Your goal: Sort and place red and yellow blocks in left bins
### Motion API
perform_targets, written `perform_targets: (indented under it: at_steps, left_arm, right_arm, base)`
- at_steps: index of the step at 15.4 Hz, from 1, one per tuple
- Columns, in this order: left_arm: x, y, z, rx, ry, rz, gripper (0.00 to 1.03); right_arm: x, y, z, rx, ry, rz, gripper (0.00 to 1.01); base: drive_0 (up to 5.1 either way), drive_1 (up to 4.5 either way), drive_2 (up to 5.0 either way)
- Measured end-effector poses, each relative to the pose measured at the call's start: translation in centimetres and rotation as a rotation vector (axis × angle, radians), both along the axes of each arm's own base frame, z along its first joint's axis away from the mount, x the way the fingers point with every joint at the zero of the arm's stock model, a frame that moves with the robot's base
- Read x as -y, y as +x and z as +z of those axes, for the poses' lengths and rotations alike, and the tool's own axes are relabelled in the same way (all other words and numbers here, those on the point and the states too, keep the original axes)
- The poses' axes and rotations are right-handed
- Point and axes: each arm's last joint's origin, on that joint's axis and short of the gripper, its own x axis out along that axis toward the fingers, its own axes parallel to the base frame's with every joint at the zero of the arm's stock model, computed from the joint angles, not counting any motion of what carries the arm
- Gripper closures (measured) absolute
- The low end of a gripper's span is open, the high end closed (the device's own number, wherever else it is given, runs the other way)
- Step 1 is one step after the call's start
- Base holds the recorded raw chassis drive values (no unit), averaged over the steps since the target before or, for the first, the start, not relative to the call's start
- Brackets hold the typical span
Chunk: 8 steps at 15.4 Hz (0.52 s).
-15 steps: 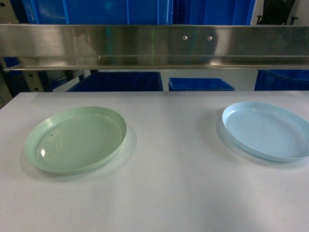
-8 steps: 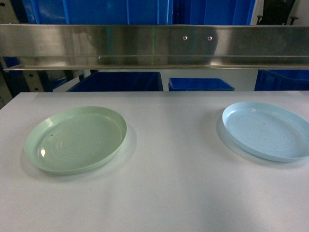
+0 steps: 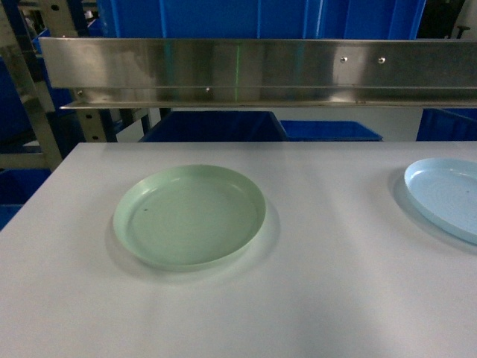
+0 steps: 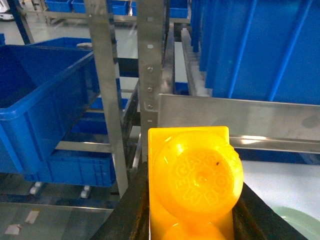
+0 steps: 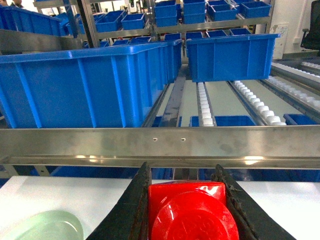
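Note:
In the left wrist view, the yellow block (image 4: pixel 197 165) fills the space between two dark fingers; my left gripper (image 4: pixel 193 175) is shut on it, a round stud facing the camera. The right wrist view shows the red block (image 5: pixel 187 210), its single stud toward the camera, with my right gripper (image 5: pixel 182 172) shut on it. Neither gripper nor block appears in the head view. A large blue bin (image 4: pixel 40 100) sits on a rack to the left of the left gripper.
A pale green plate (image 3: pixel 190 216) lies mid-left on the white table (image 3: pixel 313 298), and a pale blue plate (image 3: pixel 447 198) is cut off at the right edge. A steel rail (image 3: pixel 261 71) crosses behind the table, with blue bins (image 3: pixel 216 127) beyond it. Rack posts (image 3: pixel 30 89) stand at the left.
The head view has swung to the left: both plates now sit further right in the frame, the blue one partly cut off, and the rack posts at the left have come into view.

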Motion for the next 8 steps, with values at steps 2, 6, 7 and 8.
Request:
perform_targets:
  at_steps: [2, 6, 7, 8]
  left_arm:
    - [-0.01, 0.02, 0.00, 0.001, 0.000, 0.001, 0.74]
    - [-0.03, 0.05, -0.08, -0.003, 0.000, 0.002, 0.74]
    - [-0.03, 0.05, -0.08, -0.002, 0.000, 0.002, 0.74]
    - [-0.03, 0.05, -0.09, -0.003, 0.000, 0.002, 0.74]
  right_arm:
    - [0.00, 0.00, 0.01, 0.002, 0.000, 0.000, 0.73]
    - [-0.01, 0.00, -0.05, -0.003, 0.000, 0.002, 0.73]
    - [-0.01, 0.00, -0.05, -0.002, 0.000, 0.002, 0.73]
    - [-0.01, 0.00, -0.03, 0.000, 0.000, 0.002, 0.73]
  base:
    - [-4.9, 1.98, 2.8]
    - [-4.9, 1.97, 2.9]
    - [-5.0, 2.36, 2.4]
    - [-5.0, 2.32, 2.3]
